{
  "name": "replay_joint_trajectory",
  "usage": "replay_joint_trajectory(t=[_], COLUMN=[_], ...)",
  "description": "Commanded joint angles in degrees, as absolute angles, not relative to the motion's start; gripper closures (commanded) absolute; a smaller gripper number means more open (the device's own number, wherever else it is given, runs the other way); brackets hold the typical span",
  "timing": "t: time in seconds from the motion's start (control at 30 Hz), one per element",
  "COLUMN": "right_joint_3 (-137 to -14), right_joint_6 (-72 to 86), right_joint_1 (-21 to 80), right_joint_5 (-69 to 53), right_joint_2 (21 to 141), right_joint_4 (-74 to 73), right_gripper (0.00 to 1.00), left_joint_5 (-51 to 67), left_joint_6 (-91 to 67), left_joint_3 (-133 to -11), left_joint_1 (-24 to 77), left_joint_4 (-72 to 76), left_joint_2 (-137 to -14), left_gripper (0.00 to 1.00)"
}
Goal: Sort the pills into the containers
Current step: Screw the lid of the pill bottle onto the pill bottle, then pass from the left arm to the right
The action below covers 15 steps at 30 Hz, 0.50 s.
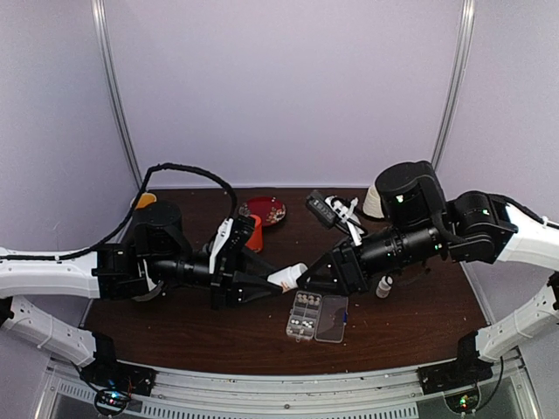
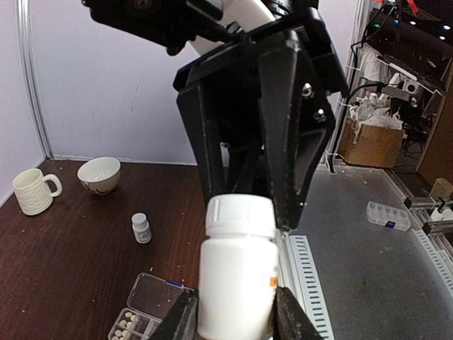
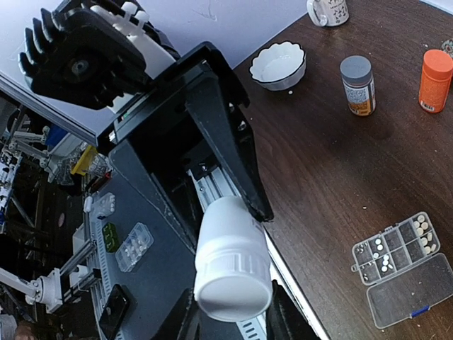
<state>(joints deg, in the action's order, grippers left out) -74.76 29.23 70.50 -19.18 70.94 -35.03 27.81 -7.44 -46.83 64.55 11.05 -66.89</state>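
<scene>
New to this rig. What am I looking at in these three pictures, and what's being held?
Two robot arms, each ending in a two-finger gripper. One picture looks down from above and behind them; the other two come from cameras on the wrists. On the table: an open organiser box holding pills, an orange bottle, a small white bottle, a mug, a bowl. Both grip one larger white bottle above the table: left gripper on its body, right gripper on its cap.
</scene>
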Motion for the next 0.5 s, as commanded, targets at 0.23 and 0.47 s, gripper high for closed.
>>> replay_joint_trajectory(t=[0.23,0.47], right_joint_3=[-77.4,-78.3], right_joint_6=[21.7,13.0], right_joint_1=[65.5,52.8], right_joint_5=[-20.8,-11.9], right_joint_2=[72.9,77.0], right_joint_4=[-46.6,-56.3], right_gripper=[0.84,0.84], left_joint_5=[13.7,-0.1], left_joint_6=[-5.6,-7.3], left_joint_3=[-42.8,-42.8], left_joint_1=[64.5,64.5], left_joint_4=[18.5,9.0], left_joint_2=[-62.2,-58.9], left_gripper=[0.02,0.02])
